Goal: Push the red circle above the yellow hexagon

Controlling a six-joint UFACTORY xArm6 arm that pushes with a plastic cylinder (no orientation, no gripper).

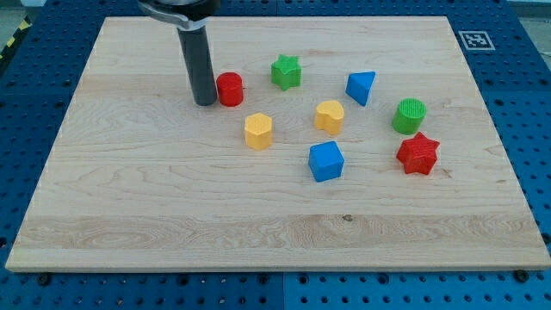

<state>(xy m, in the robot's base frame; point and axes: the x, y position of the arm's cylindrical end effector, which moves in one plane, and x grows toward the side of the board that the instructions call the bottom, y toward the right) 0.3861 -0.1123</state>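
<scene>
The red circle (230, 89) sits on the wooden board in the upper middle of the view. My tip (205, 102) stands right against its left side, touching or nearly touching it. The yellow hexagon (258, 130) lies below and slightly to the right of the red circle, a short gap apart from it.
A green star (286, 71), blue triangle (361, 87), yellow heart (329, 115), blue cube (326, 161), green circle (410, 115) and red star (418, 153) lie to the right. The board's edge (52, 146) runs along the left.
</scene>
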